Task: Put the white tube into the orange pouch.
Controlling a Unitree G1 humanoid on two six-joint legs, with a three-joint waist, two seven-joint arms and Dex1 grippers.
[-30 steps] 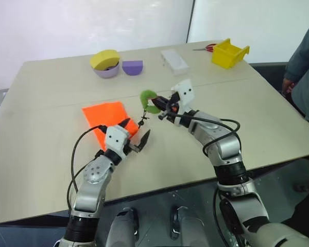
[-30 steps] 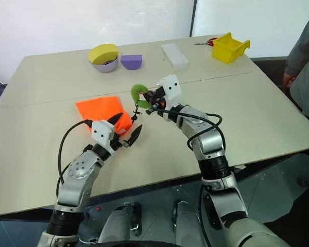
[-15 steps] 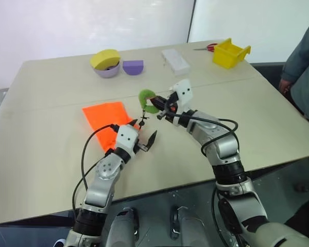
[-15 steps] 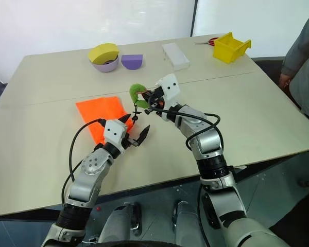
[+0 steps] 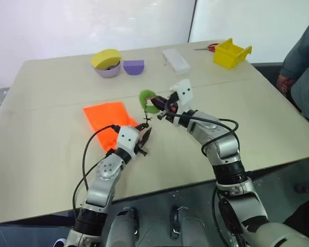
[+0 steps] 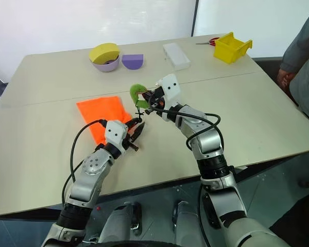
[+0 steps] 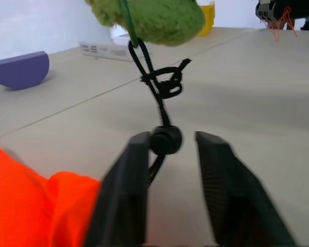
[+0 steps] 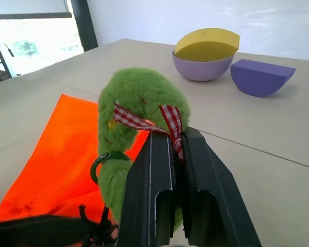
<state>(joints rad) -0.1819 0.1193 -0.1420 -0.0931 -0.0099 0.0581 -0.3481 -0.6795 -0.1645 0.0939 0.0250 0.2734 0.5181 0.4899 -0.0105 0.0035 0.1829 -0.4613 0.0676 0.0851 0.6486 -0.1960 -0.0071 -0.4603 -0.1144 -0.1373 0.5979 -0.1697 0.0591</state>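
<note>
Closing in now, the left gripper (image 5: 143, 138) has slid from the near corner of the orange pouch (image 5: 106, 120) over to the dark cord (image 7: 159, 100), and its fingers, spread wide a second ago, have drawn in around the round black cord stopper (image 7: 165, 140); the wrist view shows one finger touching the bead and a sliver of gap on the other side, so they're nearly together but I can't tell if the pinch is firm. Up above, the right gripper (image 5: 164, 110) hasn't budged, clamped tight on the green fuzzy ring (image 8: 136, 134) and holding the cord taut off the table (image 5: 51, 159). The pouch itself lies flat on the tabletop, its neck toward the grippers (and it looks cinched, not yet opened). As for the white tube, I can't pick it out anywhere. So we're early: loosening the drawstring appears to be the step in hand, with opening the mouth, fetching the tube and slipping it in all left to do.
</note>
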